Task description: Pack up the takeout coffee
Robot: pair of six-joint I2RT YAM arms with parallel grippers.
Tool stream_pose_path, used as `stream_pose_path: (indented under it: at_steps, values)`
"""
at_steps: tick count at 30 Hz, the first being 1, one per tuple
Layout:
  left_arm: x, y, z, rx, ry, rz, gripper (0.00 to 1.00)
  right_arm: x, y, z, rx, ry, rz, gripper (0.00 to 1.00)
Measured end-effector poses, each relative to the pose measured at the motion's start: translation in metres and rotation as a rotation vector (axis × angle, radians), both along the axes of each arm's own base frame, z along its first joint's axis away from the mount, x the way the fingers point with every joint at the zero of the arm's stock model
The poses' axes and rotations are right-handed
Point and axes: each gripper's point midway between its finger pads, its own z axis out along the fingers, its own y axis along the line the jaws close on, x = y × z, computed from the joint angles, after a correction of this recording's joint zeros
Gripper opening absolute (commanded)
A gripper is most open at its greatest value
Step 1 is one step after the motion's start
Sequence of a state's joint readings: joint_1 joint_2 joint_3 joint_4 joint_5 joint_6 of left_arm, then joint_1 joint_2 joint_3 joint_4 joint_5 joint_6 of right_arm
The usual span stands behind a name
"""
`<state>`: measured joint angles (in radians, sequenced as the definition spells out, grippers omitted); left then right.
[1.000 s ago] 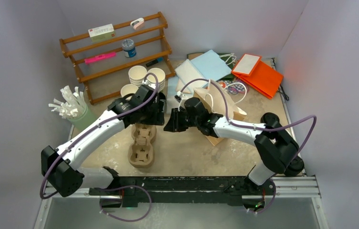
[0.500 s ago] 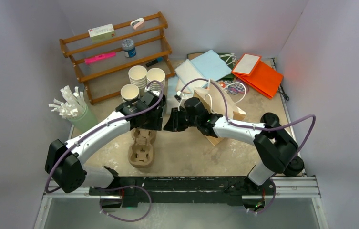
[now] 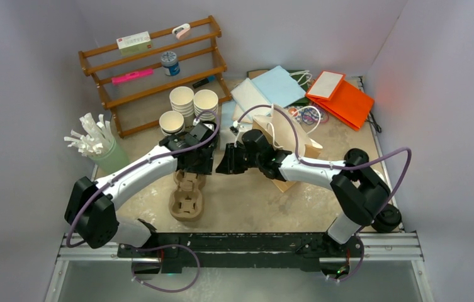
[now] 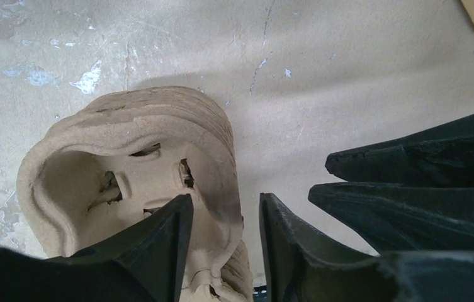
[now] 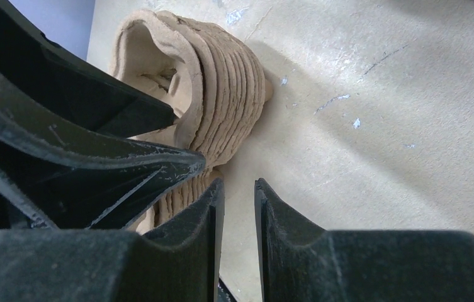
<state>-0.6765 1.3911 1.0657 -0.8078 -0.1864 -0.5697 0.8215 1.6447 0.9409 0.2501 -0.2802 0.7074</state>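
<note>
Takeout coffee cups (image 3: pixel 182 99), white inside and with no lids showing, stand in three stacks by the wooden shelf. A stack of moulded brown pulp trays (image 3: pixel 187 200) lies at centre-left. My left gripper (image 3: pixel 201 165) hangs over the stack's far end. In the left wrist view my left gripper (image 4: pixel 226 198) is open and straddles the top tray's rim (image 4: pixel 221 157), one finger inside a well and the other outside with table showing beside it. My right gripper (image 5: pixel 239 184) sits low just right of the tray stack (image 5: pixel 221 75), jaws a narrow gap apart with only table between.
A brown paper bag (image 3: pixel 297 148) stands behind the right arm. Blue bags (image 3: pixel 265 88) and an orange bag (image 3: pixel 341 100) lie at the back right. A green cup of white straws (image 3: pixel 99 141) stands at the left. A wooden shelf (image 3: pixel 152 69) lines the back.
My left arm has come down over the tray stack's far end, and its jaws have narrowed. The right arm has barely moved.
</note>
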Motion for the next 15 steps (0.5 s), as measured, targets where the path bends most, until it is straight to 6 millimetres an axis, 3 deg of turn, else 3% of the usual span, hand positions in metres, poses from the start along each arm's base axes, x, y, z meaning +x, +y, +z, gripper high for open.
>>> stream_pose_path:
  at_steps: [7, 15]
  values:
    - [0.0001, -0.0003, -0.0026, -0.003, 0.010, 0.021, 0.17, -0.0005, 0.0001, 0.0000, 0.000, 0.002, 0.002, 0.27]
    - [-0.0011, 0.0009, 0.0046, -0.007, 0.004, 0.022, 0.12, -0.0016, 0.0059, -0.0026, 0.012, 0.018, 0.024, 0.28]
